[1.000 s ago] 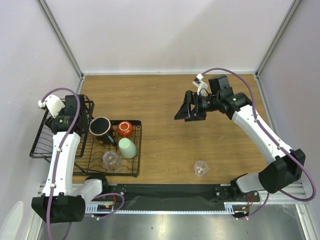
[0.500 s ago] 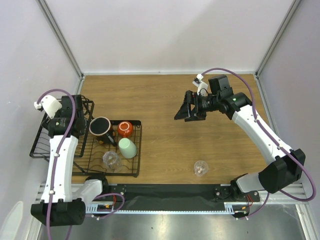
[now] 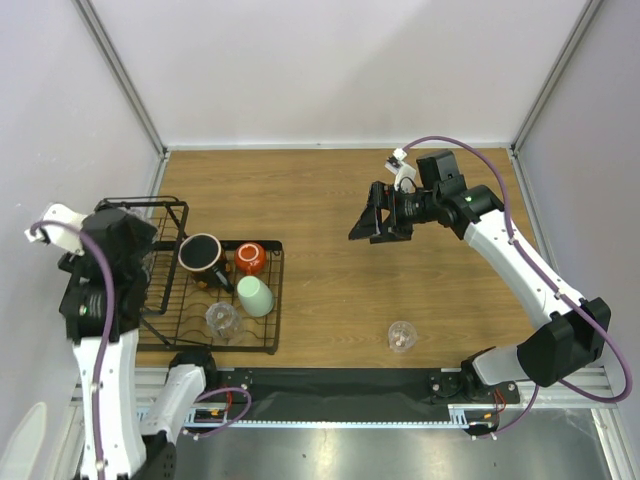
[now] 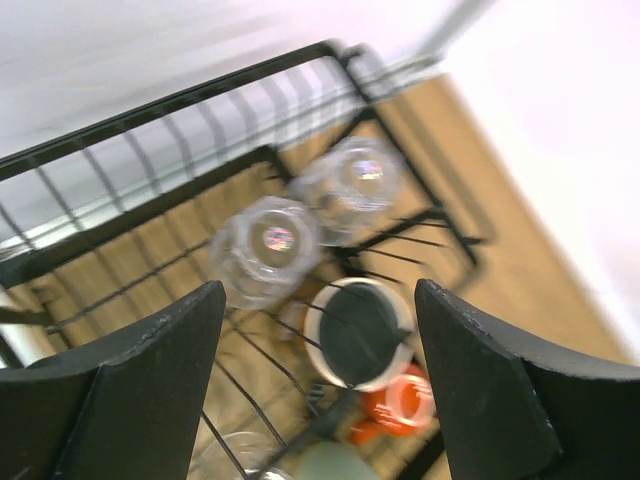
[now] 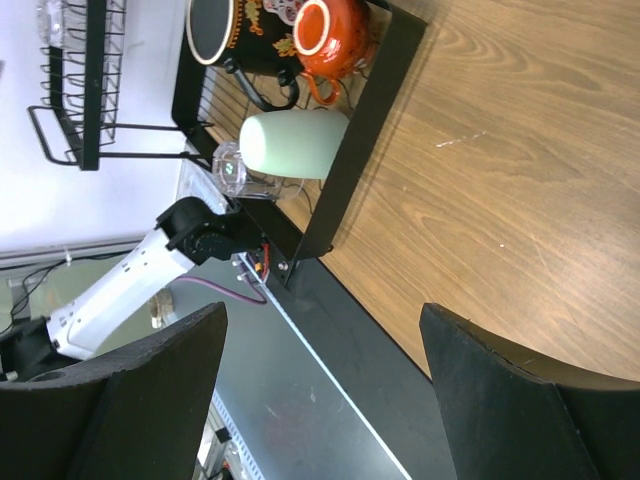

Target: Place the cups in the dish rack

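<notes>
The black wire dish rack (image 3: 272,300) lies at the table's left. On its flat grid rest a dark mug (image 3: 201,253), an orange-red cup (image 3: 250,258), a mint-green cup (image 3: 255,296) and a clear tumbler (image 3: 222,319). Two more clear tumblers (image 4: 268,250) (image 4: 350,185) stand in the taller basket end. One clear tumbler (image 3: 402,336) stands alone on the table near the front edge. My left gripper (image 4: 315,390) hangs open and empty above the rack, over the basket end. High above mid-table, my right gripper (image 3: 380,222) is open, holding nothing.
Wooden tabletop with white walls on three sides. A black strip and metal rail (image 3: 340,385) run along the near edge by the arm bases. The left arm (image 3: 100,300) rises at the rack's left end.
My left arm has lifted and its jaws have spread wider. The right arm has not moved.
</notes>
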Controlling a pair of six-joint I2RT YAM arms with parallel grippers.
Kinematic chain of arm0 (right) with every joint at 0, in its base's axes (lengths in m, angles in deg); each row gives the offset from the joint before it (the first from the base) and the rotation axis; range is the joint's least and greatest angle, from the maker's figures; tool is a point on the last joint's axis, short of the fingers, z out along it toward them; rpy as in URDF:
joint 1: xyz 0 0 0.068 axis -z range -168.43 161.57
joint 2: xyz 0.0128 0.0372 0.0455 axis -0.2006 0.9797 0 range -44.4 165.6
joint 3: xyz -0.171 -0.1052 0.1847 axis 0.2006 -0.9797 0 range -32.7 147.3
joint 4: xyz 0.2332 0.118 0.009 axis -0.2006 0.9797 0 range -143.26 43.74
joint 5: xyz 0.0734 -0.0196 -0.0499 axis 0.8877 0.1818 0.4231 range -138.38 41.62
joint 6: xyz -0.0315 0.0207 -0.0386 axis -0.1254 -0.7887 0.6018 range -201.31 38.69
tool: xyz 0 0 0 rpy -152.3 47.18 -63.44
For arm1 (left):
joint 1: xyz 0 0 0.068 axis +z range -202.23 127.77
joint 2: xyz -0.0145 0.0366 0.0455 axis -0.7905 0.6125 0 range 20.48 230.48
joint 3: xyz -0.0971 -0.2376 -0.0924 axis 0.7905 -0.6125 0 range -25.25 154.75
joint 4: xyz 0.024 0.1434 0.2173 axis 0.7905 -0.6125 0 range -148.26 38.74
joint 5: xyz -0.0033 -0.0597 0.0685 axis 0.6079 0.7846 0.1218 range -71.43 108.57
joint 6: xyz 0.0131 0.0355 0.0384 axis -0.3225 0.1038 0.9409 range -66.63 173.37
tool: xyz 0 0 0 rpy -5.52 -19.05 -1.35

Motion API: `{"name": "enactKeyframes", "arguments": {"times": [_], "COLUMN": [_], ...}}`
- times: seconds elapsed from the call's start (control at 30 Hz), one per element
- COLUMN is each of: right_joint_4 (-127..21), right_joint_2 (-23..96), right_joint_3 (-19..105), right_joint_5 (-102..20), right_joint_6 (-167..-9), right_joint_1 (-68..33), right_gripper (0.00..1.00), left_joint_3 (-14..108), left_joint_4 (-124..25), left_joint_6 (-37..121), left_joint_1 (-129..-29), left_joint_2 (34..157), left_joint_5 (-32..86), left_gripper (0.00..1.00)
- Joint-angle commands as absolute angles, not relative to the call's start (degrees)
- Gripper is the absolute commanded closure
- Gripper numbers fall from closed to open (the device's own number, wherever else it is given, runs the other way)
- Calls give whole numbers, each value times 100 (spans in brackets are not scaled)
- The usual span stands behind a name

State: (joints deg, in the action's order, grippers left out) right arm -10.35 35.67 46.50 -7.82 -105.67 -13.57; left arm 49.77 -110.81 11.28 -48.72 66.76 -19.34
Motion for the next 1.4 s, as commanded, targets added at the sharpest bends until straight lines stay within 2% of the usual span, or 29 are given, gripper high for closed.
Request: {"name": "enactKeyframes", "arguments": {"times": [0.0, 0.2, 0.33, 0.63, 0.83, 1.03, 1.17, 1.37], "right_joint_4": [-871, -353, -106, 88, -115, 114, 36, -325], "right_joint_2": [3575, 3620, 3400, 2610, 2178, 2064, 1958, 2063], "right_joint_3": [4843, 4588, 4211, 2418, 2100, 2030, 1654, 1362], "right_joint_5": [-1014, -1374, -1777, -2358, -2842, -3351, -3423, -3353], "right_joint_6": [-10522, -10390, -10390, -10811, -11365, -11524, -11638, -11761], "right_joint_1": [-1383, -1392, -1400, -1584, -2286, -2753, -2929, -3061], "right_gripper": [15, 15, 15, 16, 19, 23, 26, 37], "left_joint_3": [5270, 5122, 4797, 4164, 4198, 4189, 4032, 3961], "left_joint_4": [-10550, -9945, -9390, -9099, -9424, -9126, -9038, -9300], "left_joint_6": [1355, 1522, 1610, 1197, 1294, 855, 574, 354], "left_joint_1": [-4810, -4819, -4819, -5169, -6442, -7550, -7895, -8097], "left_joint_2": [6355, 6267, 6397, 6600, 7197, 7514, 7567, 7646], "left_joint_5": [-1062, 800, 2440, 3807, 3686, 3449, 3377, 3263], "left_gripper": [18, 7, 6, 5, 5, 5, 6, 6]}}
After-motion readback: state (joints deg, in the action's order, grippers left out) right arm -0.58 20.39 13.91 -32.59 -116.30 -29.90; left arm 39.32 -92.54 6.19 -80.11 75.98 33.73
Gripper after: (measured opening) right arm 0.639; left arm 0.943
